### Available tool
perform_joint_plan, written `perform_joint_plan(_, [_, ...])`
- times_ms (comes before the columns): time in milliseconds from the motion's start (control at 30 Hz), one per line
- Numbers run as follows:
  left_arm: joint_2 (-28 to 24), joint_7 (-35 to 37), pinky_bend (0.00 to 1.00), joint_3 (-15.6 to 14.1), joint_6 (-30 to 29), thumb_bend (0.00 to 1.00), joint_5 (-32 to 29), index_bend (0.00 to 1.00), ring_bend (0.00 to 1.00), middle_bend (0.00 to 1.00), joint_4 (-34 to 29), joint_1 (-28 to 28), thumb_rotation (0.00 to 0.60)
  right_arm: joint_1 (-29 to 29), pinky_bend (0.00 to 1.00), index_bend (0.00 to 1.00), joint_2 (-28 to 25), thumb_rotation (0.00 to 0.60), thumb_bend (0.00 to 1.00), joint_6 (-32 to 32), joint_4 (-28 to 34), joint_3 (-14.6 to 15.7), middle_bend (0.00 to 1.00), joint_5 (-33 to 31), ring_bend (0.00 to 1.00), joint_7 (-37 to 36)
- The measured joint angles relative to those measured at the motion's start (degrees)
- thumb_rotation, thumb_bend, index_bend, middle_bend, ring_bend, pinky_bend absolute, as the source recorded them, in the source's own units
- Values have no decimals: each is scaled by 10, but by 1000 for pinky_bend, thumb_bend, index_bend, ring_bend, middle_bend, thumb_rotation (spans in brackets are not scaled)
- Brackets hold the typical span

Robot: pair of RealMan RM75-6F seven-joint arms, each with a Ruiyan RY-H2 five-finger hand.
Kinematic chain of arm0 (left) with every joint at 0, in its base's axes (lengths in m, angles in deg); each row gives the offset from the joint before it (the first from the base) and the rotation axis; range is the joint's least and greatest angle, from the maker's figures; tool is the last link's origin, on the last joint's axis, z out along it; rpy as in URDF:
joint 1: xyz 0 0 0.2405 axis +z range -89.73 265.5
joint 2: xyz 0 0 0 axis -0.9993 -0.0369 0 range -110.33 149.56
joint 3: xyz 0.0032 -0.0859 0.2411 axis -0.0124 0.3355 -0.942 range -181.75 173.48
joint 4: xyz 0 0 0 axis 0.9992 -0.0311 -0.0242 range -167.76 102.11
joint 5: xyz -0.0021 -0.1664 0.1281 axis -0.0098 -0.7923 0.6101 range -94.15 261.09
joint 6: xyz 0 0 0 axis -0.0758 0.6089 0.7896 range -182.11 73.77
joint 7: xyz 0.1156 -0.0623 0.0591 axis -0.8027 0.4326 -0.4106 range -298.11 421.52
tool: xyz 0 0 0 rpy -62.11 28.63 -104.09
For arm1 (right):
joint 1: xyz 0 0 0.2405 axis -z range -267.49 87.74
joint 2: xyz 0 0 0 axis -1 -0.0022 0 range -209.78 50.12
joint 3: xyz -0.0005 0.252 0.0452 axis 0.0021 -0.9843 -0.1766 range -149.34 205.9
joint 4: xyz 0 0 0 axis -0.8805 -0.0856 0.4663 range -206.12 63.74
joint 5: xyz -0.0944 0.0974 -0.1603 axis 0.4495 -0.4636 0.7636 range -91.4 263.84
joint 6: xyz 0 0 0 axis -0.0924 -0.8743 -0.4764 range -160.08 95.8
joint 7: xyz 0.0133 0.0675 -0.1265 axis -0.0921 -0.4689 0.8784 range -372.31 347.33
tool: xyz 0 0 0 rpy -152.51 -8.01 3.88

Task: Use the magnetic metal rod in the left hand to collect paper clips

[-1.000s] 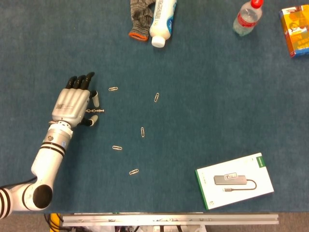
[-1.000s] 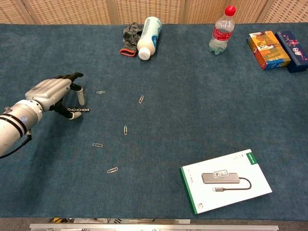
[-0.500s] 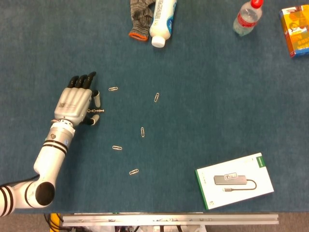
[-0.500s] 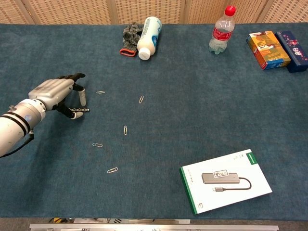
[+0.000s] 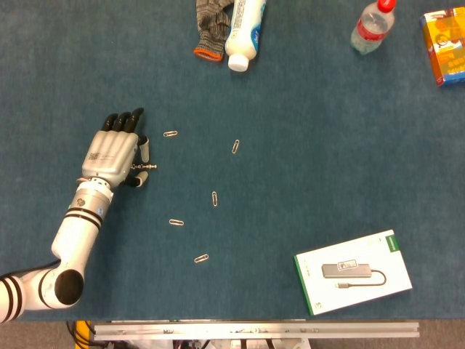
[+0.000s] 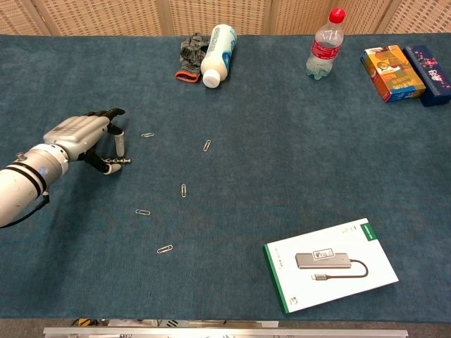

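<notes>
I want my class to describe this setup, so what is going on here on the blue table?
The robot's left hand holds a small metal rod low over the table, its tip pointing toward five paper clips scattered to its right. None of the clips appears to be on the rod yet. The nearest clip lies just beyond the fingers. The right hand is not in view.

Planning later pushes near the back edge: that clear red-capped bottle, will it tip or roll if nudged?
The red-capped bottle stands upright, tall and narrow, so a high nudge probably tips it. Round-bodied, it would likely roll once down. It looks like thin clear plastic, probably light; how full it is cannot be told.
</notes>
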Motion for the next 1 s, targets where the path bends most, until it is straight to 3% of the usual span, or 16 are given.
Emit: perform_joint_plan(1000, [4,-17,8,-2,4,382,-27,544,0,0,6,-12,600,-1,438,376,4,600,122,-1,-3,2,394,1,289,-4])
